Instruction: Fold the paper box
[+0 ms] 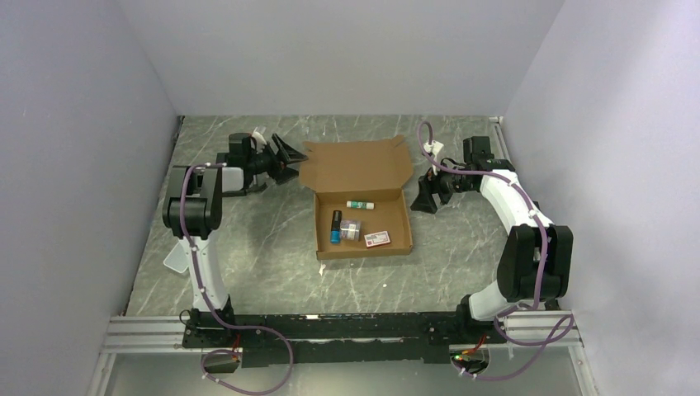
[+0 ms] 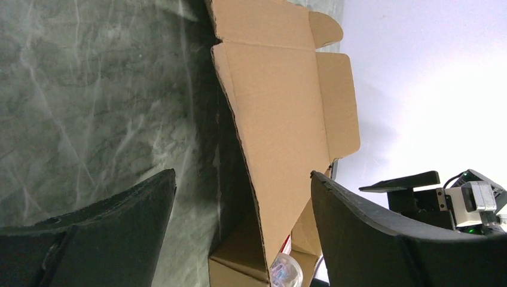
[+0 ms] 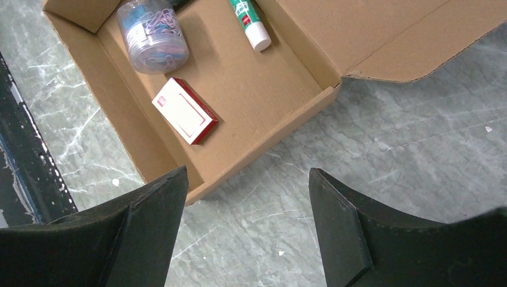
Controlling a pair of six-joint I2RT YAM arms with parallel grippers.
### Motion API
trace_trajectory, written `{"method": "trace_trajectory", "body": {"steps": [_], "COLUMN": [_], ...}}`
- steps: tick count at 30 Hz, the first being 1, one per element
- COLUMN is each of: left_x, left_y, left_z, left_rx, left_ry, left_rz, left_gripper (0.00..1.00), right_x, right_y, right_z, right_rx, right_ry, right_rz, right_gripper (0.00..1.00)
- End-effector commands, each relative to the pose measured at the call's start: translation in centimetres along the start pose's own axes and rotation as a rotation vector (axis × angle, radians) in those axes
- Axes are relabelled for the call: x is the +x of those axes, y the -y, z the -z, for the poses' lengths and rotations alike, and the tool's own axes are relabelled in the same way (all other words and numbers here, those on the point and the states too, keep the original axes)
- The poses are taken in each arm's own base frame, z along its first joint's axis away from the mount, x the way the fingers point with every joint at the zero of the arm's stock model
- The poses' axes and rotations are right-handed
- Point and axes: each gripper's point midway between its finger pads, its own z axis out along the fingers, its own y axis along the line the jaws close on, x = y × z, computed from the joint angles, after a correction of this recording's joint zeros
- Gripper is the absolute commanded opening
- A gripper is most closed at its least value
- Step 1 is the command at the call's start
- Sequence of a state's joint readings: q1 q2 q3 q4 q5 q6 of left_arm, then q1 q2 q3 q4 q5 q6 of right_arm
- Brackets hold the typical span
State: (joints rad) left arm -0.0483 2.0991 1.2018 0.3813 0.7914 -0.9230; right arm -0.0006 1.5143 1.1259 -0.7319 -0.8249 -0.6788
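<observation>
The grey-green marbled surface (image 1: 248,264) is carrying everything in front of me, and near its middle the plain brown corrugated cardboard paper box (image 1: 355,165) is lying open, its shallow tray towards my bases and its lid (image 2: 281,101) leaning back on the far side with the rounded tabs sticking out. I am holding my left end effector (image 1: 289,162) at the lid's left edge with the fingers spread wide; in the wrist view (image 2: 242,174) the edge of the cardboard is showing in the gap between them and neither finger is touching it. I am hovering my right end effector (image 1: 428,196) just beside the tray's right wall, also spread wide and gripping nothing, with only bare surface showing between its fingers (image 3: 247,172). Inside the tray a clear round jar (image 3: 152,36) of coloured paper clips is sitting near the left wall, a white glue stick (image 3: 250,24) with a green label is lying along the hinge side, a blue tube (image 1: 336,227) with a black cap is lying beside the jar, and a small red-and-white packet (image 3: 185,112) is lying flat near the front right corner.
</observation>
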Motion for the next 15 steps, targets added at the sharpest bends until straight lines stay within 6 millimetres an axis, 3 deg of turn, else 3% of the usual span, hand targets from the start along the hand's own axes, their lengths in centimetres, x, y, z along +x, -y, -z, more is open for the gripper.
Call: {"method": "trace_trajectory", "body": {"steps": [1, 7, 15], "left_x": [-0.8, -0.1, -0.2], "left_y": [1.9, 1.8, 0.4], "left_z": [-0.9, -2.5, -3.9], "left_rx": [0.071, 0.049, -0.038], "left_ry": [-0.011, -0.042, -0.034], "left_rz": [-0.034, -0.035, -0.024], "left_gripper": [0.86, 0.80, 0.45], "right_x": [-1.1, -1.2, -1.2], "right_y": [0.0, 0.0, 0.0], "right_z": [0.2, 0.2, 0.3], "right_rx": [-0.010, -0.010, -0.011], "right_ry": [0.050, 0.051, 0.052], "right_rz": [0.044, 0.044, 0.044], "right_gripper": [0.78, 0.78, 0.78]}}
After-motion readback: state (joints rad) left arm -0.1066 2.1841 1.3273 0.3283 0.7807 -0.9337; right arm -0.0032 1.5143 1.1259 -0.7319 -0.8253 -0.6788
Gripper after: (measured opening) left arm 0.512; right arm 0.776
